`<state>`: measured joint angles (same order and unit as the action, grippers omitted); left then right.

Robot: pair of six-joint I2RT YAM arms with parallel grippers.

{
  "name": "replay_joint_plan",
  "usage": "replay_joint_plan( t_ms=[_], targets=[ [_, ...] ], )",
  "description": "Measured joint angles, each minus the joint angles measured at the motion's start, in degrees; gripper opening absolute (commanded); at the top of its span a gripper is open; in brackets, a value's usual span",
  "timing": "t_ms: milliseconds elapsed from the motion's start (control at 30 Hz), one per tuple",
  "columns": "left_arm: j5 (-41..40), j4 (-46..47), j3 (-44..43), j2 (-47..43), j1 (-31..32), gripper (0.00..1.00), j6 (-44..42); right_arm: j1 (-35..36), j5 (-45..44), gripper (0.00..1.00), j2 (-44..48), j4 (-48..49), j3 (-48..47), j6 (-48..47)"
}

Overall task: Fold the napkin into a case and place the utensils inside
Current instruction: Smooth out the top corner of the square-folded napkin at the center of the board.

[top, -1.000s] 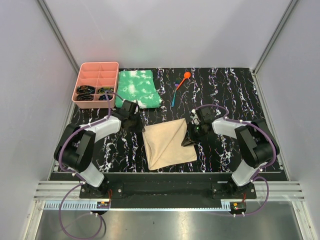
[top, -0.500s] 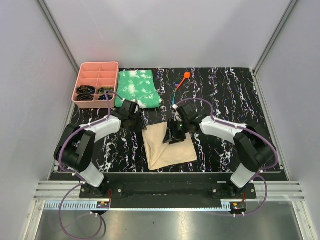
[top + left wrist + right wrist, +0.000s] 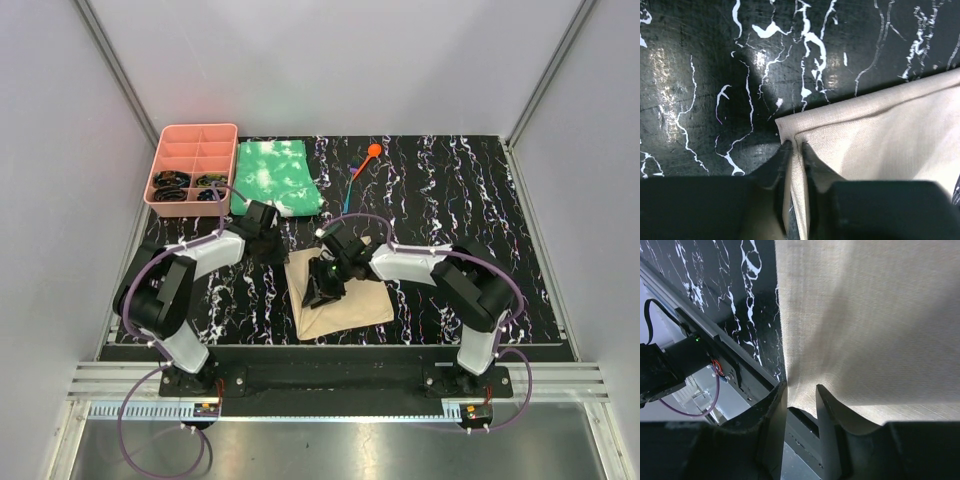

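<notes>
The tan napkin (image 3: 352, 306) lies on the black marbled table between the two arms, partly folded over itself. My left gripper (image 3: 274, 248) is shut on its far-left corner; in the left wrist view the cloth edge (image 3: 880, 135) runs between the tips of the left gripper (image 3: 797, 146). My right gripper (image 3: 318, 294) is open and empty over the cloth's left side; the right wrist view shows the right gripper (image 3: 800, 389) with the napkin (image 3: 865, 315) lying beneath it. The orange spoon (image 3: 373, 152) and the slim blue utensil (image 3: 348, 194) lie at the far middle.
A pink divided tray (image 3: 192, 130) with dark small items stands at the far left. A green-and-white mottled cloth (image 3: 272, 176) lies beside it. The table's front rail (image 3: 705, 325) with cables shows below the right gripper.
My right gripper has moved leftward, empty, from the cloth's right side over to its left side, and the cloth lies as before. The left gripper has stayed put.
</notes>
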<state>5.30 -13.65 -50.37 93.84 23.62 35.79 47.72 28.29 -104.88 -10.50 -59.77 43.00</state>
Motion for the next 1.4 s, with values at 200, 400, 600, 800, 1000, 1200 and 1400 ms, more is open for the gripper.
replay_joint_plan(
  t_ms=[200,400,600,800,1000,1200,1400],
  targets=[
    [-0.6,0.1,-0.3,1.3,0.0,0.0,0.1,2.7,0.7,0.33,-1.0,2.3,0.0,1.5],
    [-1.2,0.2,-0.4,1.3,0.0,0.0,0.2,4.4,1.4,0.31,-4.1,4.3,0.1,2.8],
    [-1.8,0.1,-2.3,2.6,0.0,0.0,0.4,6.6,1.8,0.31,-3.8,5.5,1.3,3.6],
    [-1.9,0.0,-2.8,3.0,0.0,0.0,0.5,7.5,1.7,0.32,-1.1,5.7,4.9,4.5],
    [-1.7,0.2,-2.8,3.0,0.0,0.0,0.7,7.5,1.1,0.34,0.3,2.6,1.6,4.3],
    [-1.7,0.3,-2.8,3.0,0.0,0.0,0.7,7.5,1.3,0.33,0.0,2.3,-2.1,4.2],
    [-1.7,0.4,-2.8,3.0,0.0,0.0,0.7,8.3,1.3,0.33,-2.9,2.8,-1.2,4.2]
  ],
)
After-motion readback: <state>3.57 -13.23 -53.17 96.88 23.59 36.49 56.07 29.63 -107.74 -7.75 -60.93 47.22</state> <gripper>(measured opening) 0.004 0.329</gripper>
